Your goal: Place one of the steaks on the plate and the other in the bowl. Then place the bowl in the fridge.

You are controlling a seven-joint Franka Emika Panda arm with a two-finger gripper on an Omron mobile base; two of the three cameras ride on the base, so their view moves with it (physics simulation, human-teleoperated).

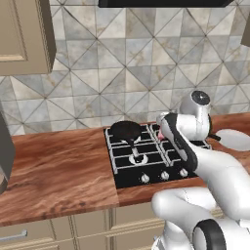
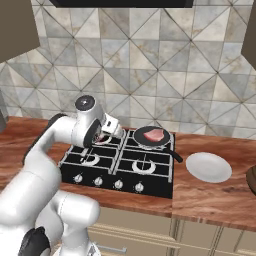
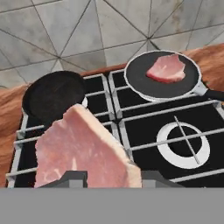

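My gripper (image 3: 111,177) is shut on one steak (image 3: 85,151), a pink-red slab held tilted above the left side of the hob. From the right base view, the gripper (image 2: 107,134) hangs over the rear left burner. The other steak (image 3: 166,69) lies in a black frying pan (image 3: 162,76) on the rear right burner, seen from the right base view as the steak (image 2: 155,134). The white plate (image 2: 208,166) sits on the counter right of the hob. A dark brown bowl (image 2: 252,179) peeks in at the right edge. The fridge is out of view.
An empty black pan (image 3: 54,94) sits on the rear left burner below the held steak. The black hob (image 1: 146,161) has knobs along its front. A tiled wall stands behind it. Wooden counter (image 1: 58,171) stretches to the left, with a dark grey object (image 1: 4,156) at its far end.
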